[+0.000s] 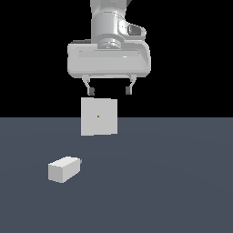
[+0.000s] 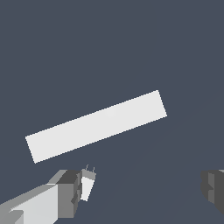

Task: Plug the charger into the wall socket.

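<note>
Charger (image 1: 64,169) lies on the dark grey floor (image 1: 173,191) toward the exterior view's left, nearer the camera than every other item. It is a plain white block resting flat, with its short grey stub (image 1: 80,160) at the end that faces the exterior view's right and away from the camera. The long axis therefore runs on a diagonal, roughly toward the wall socket.

Wall socket (image 1: 99,116) is next to the right: a flat square white panel standing upright, with a small orange dot (image 1: 98,116) at its centre. It stands apart from the charger, farther back.

Gripper (image 1: 109,89) hangs high above the socket, fingers pointing down, spread wide with nothing between them. Relative to it, the charger lies below, to the exterior view's left and nearer the camera.

In the wrist view the socket appears as a slanted white strip (image 2: 97,125), seen edge-on from above. The charger (image 2: 87,183) shows small just beside one finger (image 2: 70,192) in the picture, though it lies far below.

Judgement: the coming move requires a lateral shift off the socket, a descent, and a wrist rotation so that the fingers close across the short sides of the block.
</note>
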`<state>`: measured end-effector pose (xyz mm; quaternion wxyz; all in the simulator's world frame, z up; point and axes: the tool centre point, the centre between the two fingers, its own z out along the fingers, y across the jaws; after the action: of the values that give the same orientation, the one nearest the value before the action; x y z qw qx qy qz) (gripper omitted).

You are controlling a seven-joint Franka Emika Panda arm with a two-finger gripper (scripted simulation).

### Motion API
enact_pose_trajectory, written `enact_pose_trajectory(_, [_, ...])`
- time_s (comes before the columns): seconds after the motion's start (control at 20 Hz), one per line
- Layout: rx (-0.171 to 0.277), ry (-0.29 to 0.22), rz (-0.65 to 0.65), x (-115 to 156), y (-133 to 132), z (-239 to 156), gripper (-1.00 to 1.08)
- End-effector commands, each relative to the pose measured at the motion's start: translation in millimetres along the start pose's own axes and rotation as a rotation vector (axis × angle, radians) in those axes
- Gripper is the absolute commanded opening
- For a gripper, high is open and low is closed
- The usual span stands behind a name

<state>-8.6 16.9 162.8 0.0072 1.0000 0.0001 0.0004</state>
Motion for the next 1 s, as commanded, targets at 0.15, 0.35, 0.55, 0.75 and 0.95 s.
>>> enact_pose_trajectory(0.15, [0.000,0.017,0.053,-17.1,-8.3,13.9,1.00])
enact_pose_trajectory(0.35, [-0.001,0.035,0.107,-33.5,-17.7,28.3,1.00])
enact_pose_trajectory(0.55, [-0.001,0.056,0.170,-51.4,-29.7,45.4,1.00])
enact_pose_trajectory(0.75, [-0.002,0.076,0.230,-66.9,-42.3,62.2,1.00])
enact_pose_trajectory(0.95, [-0.003,0.092,0.278,-78.5,-53.4,76.3,1.00])
